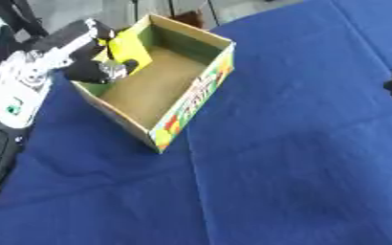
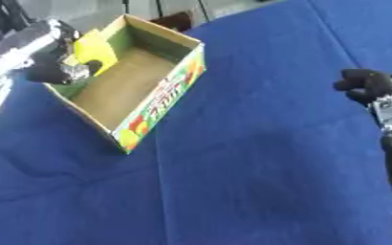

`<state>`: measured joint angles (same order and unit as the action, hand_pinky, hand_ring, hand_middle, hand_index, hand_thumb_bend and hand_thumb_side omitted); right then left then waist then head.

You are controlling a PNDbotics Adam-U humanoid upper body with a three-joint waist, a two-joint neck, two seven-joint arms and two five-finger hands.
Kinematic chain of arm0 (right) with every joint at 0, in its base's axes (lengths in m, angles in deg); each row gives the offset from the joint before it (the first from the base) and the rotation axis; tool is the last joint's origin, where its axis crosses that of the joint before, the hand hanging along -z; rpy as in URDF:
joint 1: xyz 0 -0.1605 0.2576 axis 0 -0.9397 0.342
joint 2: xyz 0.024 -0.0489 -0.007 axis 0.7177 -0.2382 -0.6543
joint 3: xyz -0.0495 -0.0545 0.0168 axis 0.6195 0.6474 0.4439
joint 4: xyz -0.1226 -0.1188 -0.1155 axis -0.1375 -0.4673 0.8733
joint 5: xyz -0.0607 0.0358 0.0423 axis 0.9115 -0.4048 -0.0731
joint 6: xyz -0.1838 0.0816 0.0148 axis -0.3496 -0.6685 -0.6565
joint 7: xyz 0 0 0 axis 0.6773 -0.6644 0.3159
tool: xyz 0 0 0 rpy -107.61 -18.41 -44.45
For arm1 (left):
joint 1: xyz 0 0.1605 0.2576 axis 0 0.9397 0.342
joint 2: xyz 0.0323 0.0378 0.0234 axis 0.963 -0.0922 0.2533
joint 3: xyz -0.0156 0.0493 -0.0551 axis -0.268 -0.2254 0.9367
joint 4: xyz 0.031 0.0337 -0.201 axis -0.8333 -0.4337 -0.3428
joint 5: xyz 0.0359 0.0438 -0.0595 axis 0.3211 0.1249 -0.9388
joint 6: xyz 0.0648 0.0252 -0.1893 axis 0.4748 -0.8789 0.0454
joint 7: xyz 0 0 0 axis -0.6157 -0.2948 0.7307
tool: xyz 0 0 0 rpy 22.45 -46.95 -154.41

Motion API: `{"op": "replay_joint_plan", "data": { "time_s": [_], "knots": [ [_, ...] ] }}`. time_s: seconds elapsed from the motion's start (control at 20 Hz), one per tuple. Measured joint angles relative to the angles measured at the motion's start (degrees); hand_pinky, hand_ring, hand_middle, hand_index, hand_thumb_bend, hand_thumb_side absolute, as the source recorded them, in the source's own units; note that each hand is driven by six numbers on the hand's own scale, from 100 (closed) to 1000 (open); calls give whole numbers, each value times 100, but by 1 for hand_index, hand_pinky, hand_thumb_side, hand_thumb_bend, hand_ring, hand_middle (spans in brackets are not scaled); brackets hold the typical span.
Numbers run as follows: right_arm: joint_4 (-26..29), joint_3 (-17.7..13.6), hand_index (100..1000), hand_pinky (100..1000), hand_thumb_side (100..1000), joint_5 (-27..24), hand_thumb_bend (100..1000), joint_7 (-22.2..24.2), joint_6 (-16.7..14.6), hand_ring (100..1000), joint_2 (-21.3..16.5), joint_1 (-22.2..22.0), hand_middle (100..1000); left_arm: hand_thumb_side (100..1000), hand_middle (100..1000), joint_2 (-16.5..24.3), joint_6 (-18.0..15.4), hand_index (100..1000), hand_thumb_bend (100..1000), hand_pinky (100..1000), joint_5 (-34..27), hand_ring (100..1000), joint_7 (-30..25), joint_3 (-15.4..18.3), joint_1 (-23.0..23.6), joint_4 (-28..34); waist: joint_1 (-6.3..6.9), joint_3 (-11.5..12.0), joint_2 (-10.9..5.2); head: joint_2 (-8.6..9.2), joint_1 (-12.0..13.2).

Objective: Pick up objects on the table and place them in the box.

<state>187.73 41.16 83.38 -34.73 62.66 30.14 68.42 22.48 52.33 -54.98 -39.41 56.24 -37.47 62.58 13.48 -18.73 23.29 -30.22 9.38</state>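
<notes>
Cardboard walls make your box (image 1: pixel 170 88) light and easily nudged on the blue counter (image 1: pixel 299 158), far left. Your left hand (image 1: pixel 95 64) hangs over its far-left wall, fingers pinching a yellow item (image 1: pixel 131 45), probably thin and bendy; right hand (image 2: pixel 368 86) idles right, fingers open.

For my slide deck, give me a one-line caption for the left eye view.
Left hand holds a yellow object over the open cardboard box on the blue tablecloth.
</notes>
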Motion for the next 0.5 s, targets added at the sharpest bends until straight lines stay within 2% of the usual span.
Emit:
{"op": "replay_joint_plan", "data": {
  "time_s": [0.35, 0.4, 0.5],
  "knots": [
    [0, 30, 785, 871, 928, -41, 100, 6, -102, 911, 3, 124, 655, 610, 458, -75, -408, 551, 101, 100, -193, 100, -320, -13, 10, -584, 0, -22, 55, 31, -46],
    [0, 30, 785, 871, 928, -46, 100, 7, -103, 911, 3, 124, 655, 608, 463, -80, -479, 554, 150, 100, -203, 100, -362, -3, 7, -643, 0, -22, 60, 41, -48],
    [0, 30, 785, 871, 926, -50, 100, 7, -103, 911, 3, 124, 655, 613, 478, -95, -621, 573, 314, 100, -201, 100, -425, 0, 1, -723, 0, -22, 73, 59, -52]
  ]
}}
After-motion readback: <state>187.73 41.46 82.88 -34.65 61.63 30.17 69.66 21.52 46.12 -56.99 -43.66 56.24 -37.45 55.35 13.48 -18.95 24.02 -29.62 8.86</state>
